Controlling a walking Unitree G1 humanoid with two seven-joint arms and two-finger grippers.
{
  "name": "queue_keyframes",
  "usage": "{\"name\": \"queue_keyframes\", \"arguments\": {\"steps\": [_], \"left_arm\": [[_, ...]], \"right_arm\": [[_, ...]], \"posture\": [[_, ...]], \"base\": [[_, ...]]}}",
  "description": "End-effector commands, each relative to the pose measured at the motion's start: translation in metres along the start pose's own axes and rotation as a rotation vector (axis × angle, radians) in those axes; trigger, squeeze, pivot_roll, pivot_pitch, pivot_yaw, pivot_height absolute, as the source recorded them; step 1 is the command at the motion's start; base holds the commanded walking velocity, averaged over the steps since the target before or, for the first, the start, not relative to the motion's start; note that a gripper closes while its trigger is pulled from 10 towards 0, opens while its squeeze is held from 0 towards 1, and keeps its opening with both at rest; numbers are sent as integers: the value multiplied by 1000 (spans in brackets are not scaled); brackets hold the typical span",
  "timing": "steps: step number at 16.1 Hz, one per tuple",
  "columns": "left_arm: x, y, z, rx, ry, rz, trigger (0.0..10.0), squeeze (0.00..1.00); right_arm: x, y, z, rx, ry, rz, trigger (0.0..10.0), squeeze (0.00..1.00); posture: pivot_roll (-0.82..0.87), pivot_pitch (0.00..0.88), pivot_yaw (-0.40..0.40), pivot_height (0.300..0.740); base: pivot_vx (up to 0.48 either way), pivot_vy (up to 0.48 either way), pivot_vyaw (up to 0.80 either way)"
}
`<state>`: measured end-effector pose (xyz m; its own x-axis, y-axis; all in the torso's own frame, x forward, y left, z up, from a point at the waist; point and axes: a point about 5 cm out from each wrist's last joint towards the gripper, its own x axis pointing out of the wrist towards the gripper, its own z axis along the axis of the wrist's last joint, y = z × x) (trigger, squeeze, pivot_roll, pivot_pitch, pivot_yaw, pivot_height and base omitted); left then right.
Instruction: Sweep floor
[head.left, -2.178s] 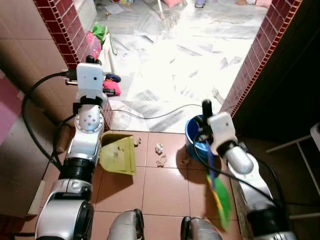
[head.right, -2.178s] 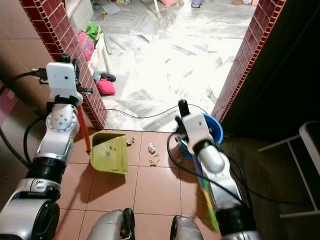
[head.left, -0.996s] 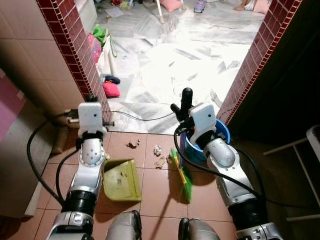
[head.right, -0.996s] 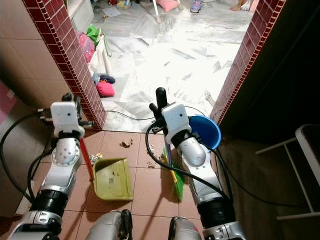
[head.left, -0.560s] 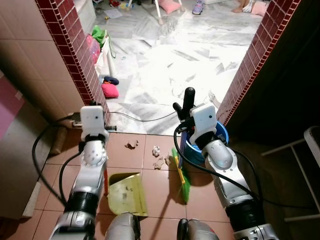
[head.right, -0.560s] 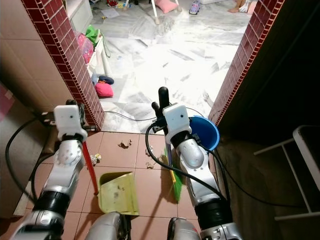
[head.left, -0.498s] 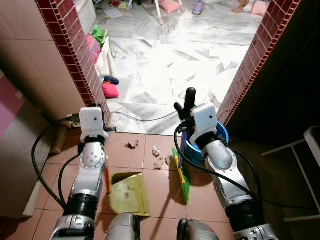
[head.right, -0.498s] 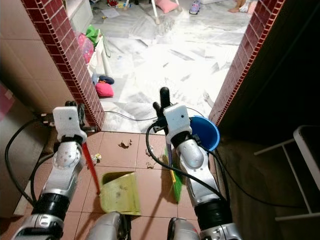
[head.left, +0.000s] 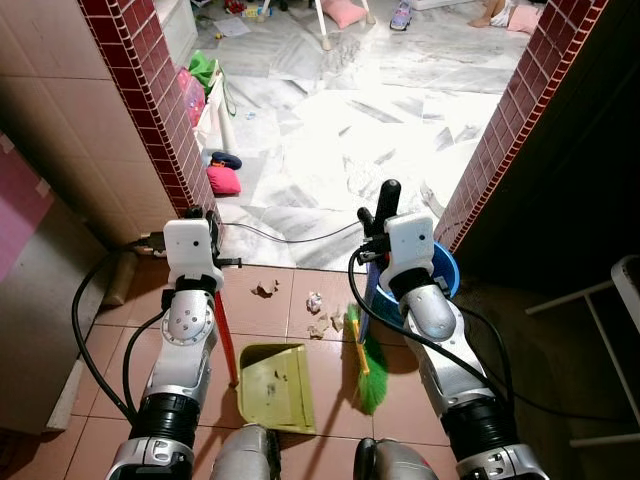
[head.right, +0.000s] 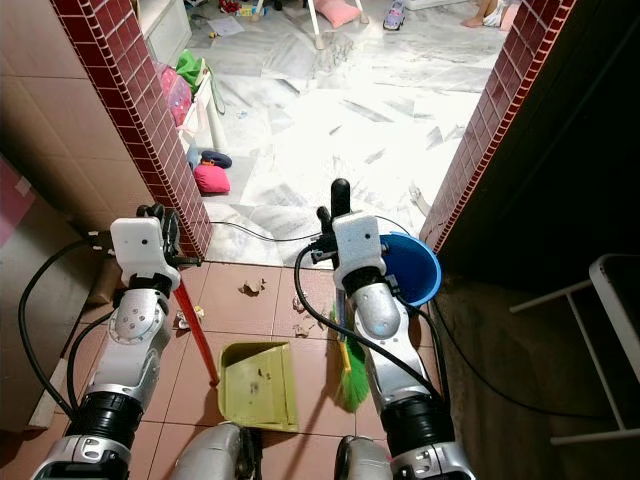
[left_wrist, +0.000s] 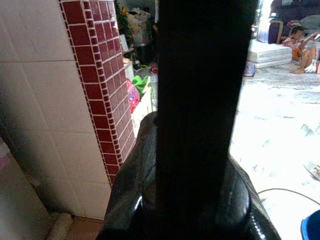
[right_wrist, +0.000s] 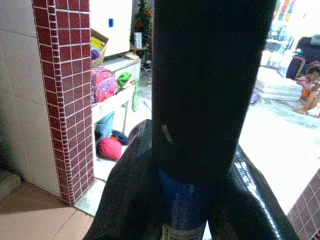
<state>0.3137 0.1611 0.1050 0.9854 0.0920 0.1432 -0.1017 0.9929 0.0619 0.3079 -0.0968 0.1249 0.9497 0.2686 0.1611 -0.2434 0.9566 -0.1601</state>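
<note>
Currently, the scene by item:
Floor: terracotta tiled floor (head.left: 300, 300) under the robot, white marble floor (head.left: 340, 130) beyond the doorway.
Left gripper: left gripper (head.right: 160, 222) near the red brick-tiled pillar (head.right: 130, 130), fingers closed round the top of the red dustpan handle (head.right: 195, 335); the left wrist view has a dark shaft running between the fingers.
Dustpan: yellow-green plastic dustpan (head.left: 277, 387) flat on the tiles just in front of the robot's feet, specks of dirt inside, handle rising tilted to the left gripper.
Right gripper: right gripper (head.left: 380, 215) raised over the doorway threshold, fingers clamped on the blue broom shaft (right_wrist: 182, 210), black grip end above.
Broom: green-bristled broom head (head.left: 370, 375) on the tiles, just right of the dustpan, apart from it.
Debris: crumpled paper scraps and brown bits (head.left: 315, 310) on the tiles between the threshold and the dustpan, more (head.left: 265, 289) further left.
Bucket: round blue plastic bucket (head.right: 415, 265) beside the right arm, against the right brick-tiled wall.
Cable: black cable (head.left: 290, 235) lies across the marble near the threshold.
</note>
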Motion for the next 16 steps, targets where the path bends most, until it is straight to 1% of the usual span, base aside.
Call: {"name": "queue_keyframes", "arguments": {"steps": [1,2,3,8,10,11,16], "left_arm": [[8,5,20,1,-81,12,10000,0],[10,10,24,-21,-83,36,10000,0],[10,13,27,-22,-89,46,10000,0],[10,14,29,-46,-91,51,10000,0],[11,11,28,-52,-89,39,10000,0],[11,9,29,-53,-89,29,10000,0],[12,8,31,-72,-79,19,10000,0]], "right_arm": [[3,-3,5,-19,-31,-11,10000,0],[4,-3,6,-22,-38,1,10000,0],[4,-1,7,-22,-48,22,10000,0],[5,0,8,-23,-55,25,10000,0],[6,-1,9,-14,-61,20,10000,0],[6,-4,11,-17,-76,17,10000,0],[7,-5,13,-39,-93,24,10000,0]], "posture": [[15,85,-1,740],[15,88,-2,740],[17,90,-4,740],[16,89,-6,740],[13,85,-6,740],[10,80,-5,740],[10,71,-6,740]], "base": [[0,0,0],[0,0,0],[0,0,0],[0,0,784],[0,358,0],[266,401,0],[269,398,0]]}}
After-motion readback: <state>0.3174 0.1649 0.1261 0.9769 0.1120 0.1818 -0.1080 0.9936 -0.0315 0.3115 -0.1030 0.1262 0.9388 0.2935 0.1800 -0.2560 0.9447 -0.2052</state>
